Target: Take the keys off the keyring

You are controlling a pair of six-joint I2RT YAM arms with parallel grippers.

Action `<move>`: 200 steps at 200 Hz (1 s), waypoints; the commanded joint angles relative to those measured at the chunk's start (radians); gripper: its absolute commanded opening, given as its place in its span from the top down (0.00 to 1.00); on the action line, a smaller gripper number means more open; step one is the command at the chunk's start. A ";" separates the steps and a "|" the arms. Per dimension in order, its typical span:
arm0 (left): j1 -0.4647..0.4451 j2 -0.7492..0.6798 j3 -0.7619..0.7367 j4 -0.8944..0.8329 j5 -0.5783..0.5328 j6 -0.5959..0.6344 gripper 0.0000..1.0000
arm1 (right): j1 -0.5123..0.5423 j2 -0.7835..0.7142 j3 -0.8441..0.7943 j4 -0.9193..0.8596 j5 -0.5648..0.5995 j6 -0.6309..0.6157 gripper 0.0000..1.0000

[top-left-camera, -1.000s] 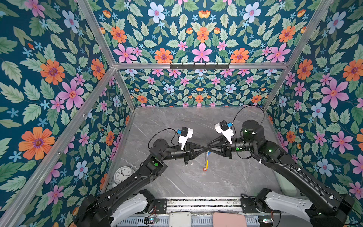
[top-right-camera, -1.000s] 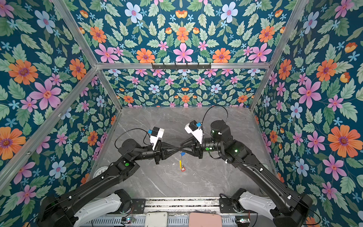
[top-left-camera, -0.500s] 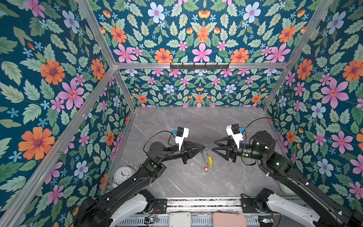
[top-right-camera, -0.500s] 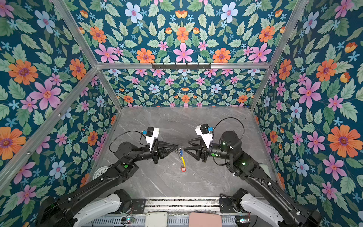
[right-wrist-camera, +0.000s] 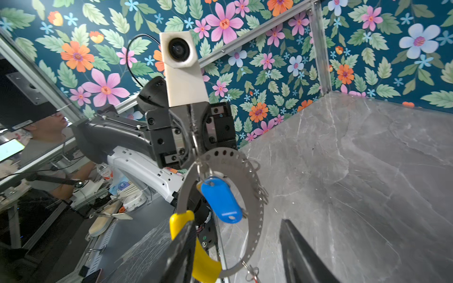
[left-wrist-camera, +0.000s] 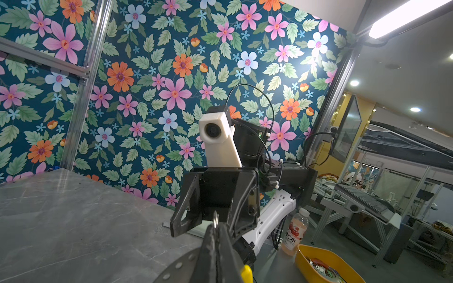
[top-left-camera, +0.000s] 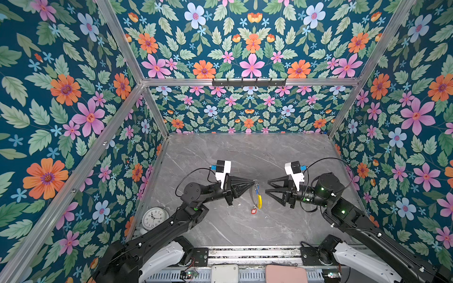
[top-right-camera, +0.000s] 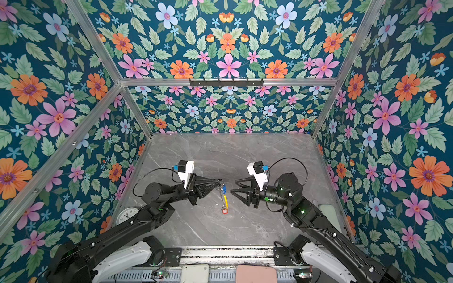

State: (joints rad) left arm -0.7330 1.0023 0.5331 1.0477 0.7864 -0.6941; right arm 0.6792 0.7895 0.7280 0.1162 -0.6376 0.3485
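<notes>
right gripper backed off the keyring, jaws apart, empty, in both top views; left gripper clamped on its upper edge, it hangs over grey table, red-tagged key lowest. left wrist view: fingers pressed together. right wrist view: blue-tagged key hangs inside the keyring, near yellow sleeve.

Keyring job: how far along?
Done: nothing. The blue tag and red tag both hang on the keyring.
In hand: left pincer shut on the keyring's top, hoop dangling. Right pincer open, apart from it.
Left: get both off.
</notes>
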 commanded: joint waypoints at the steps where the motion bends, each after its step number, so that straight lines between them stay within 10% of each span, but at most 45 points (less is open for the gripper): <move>1: 0.000 0.020 -0.006 0.152 0.018 -0.042 1.00 | 0.006 0.012 0.002 0.087 -0.058 0.017 0.44; 125: 0.000 0.149 -0.007 0.430 0.078 -0.208 1.00 | 0.038 0.123 0.052 0.105 -0.123 0.003 0.49; 200: 0.001 0.145 -0.013 0.415 0.054 -0.202 1.00 | 0.045 0.141 0.060 0.124 -0.150 0.003 0.88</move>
State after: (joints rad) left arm -0.7330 1.1526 0.5205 1.4235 0.8501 -0.8948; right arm 0.7231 0.9318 0.7826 0.2020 -0.7700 0.3592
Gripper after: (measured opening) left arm 0.052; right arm 0.188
